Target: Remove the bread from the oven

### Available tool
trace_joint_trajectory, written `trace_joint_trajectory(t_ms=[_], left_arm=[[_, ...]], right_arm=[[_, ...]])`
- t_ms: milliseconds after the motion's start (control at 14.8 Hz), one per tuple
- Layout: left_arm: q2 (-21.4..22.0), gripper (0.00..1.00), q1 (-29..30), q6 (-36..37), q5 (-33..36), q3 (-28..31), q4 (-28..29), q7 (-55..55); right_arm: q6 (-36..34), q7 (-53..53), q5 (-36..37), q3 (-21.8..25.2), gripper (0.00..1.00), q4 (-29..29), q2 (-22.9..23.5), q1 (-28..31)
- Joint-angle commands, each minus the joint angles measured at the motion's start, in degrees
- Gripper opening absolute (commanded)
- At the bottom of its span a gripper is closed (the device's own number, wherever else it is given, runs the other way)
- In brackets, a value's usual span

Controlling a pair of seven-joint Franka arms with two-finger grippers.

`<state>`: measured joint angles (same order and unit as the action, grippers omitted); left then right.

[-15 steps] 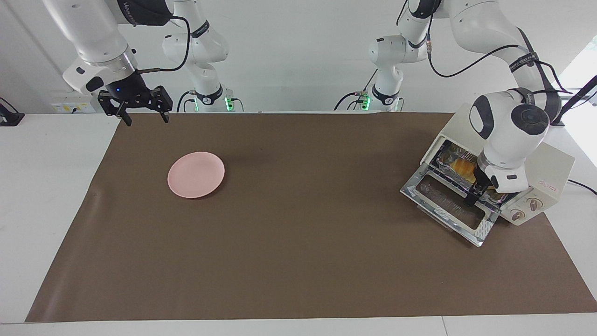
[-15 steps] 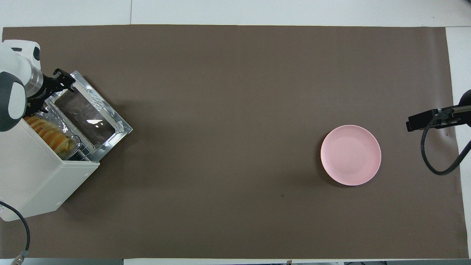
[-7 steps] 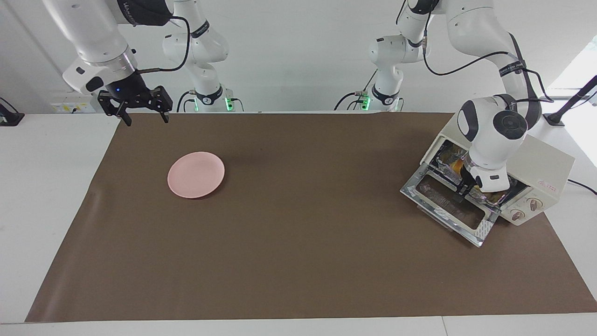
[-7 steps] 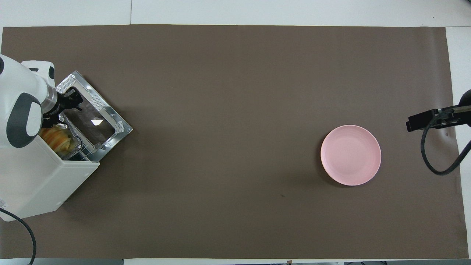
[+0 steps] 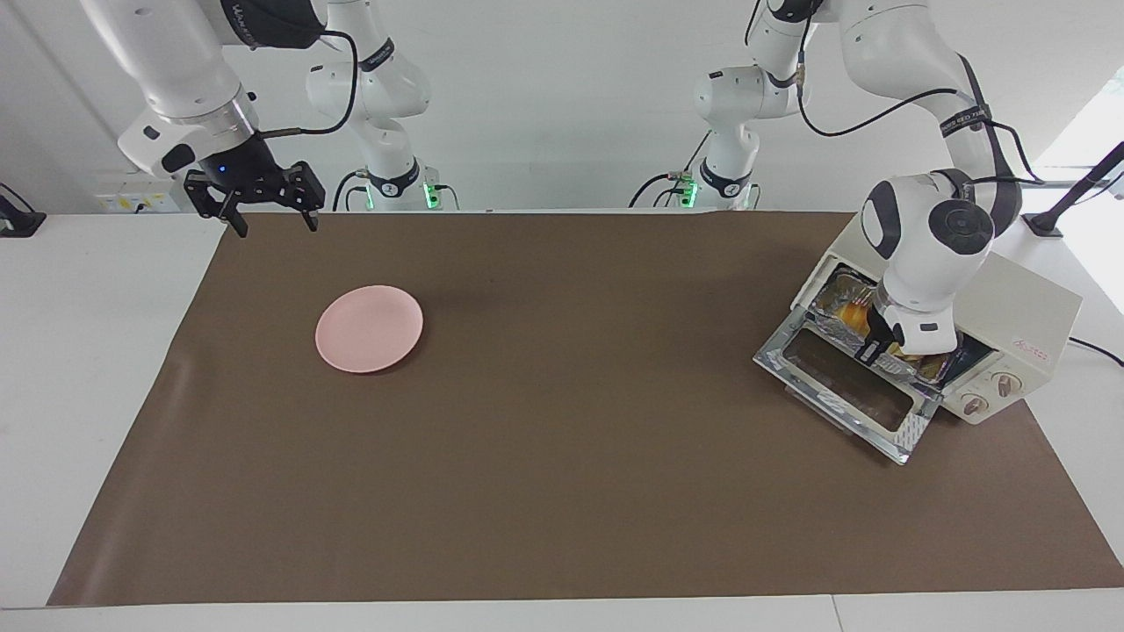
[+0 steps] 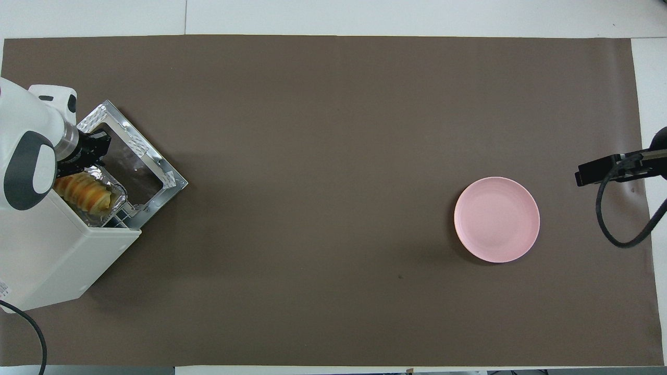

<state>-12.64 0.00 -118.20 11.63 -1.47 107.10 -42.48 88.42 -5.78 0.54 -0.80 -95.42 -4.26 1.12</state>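
Observation:
The cream-white oven (image 5: 1027,307) stands at the left arm's end of the table, its glass door (image 5: 843,386) dropped open. The golden bread (image 5: 853,312) lies in a silver foil tray (image 5: 834,298) at the oven mouth; the overhead view shows the bread (image 6: 83,190) and the tray's rim (image 6: 121,197). My left gripper (image 5: 871,351) is at the oven mouth, right at the tray's edge, partly hiding the bread; it also shows in the overhead view (image 6: 96,151). My right gripper (image 5: 275,224) is open and empty, waiting in the air over the right arm's end of the table.
A pink plate (image 5: 369,327) lies on the brown mat (image 5: 562,491) toward the right arm's end, also in the overhead view (image 6: 496,219). The oven's two knobs (image 5: 988,393) face the mat. A black cable (image 5: 1098,349) runs off from the oven.
My left gripper has moved a little lower at the oven mouth. The foil tray with the bread now shows a little farther out. The right arm has not moved.

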Motion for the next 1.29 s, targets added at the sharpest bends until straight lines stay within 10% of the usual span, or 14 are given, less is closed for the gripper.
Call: trace_joint_trajectory(t_ms=[0,677,1150,1218], left_arm=[[-1.6,0.0,-6.9,1.5,-0.5,-0.8,-4.0,5.7],[-11.9,0.0,-38.1,-5.1,-14.9,-1.0,-12.8,6.3],[-15.8,0.01,-39.1,-7.3,-14.6,-1.0,-13.4,8.3],[-15.8,0.33,-39.1,-6.8,-14.7,-1.0,-13.8,8.0]], right_arm=[[0.1,0.5,-0.8,-0.6,1.0,-1.2,-1.0,1.0],[0.1,0.5,-0.8,-0.6,1.0,-1.2,-1.0,1.0],[0.1,0.5,-0.8,-0.6,1.0,-1.2,-1.0,1.0],[0.1,0.5,-0.8,-0.5,1.0,-1.2,-1.0,1.0]])
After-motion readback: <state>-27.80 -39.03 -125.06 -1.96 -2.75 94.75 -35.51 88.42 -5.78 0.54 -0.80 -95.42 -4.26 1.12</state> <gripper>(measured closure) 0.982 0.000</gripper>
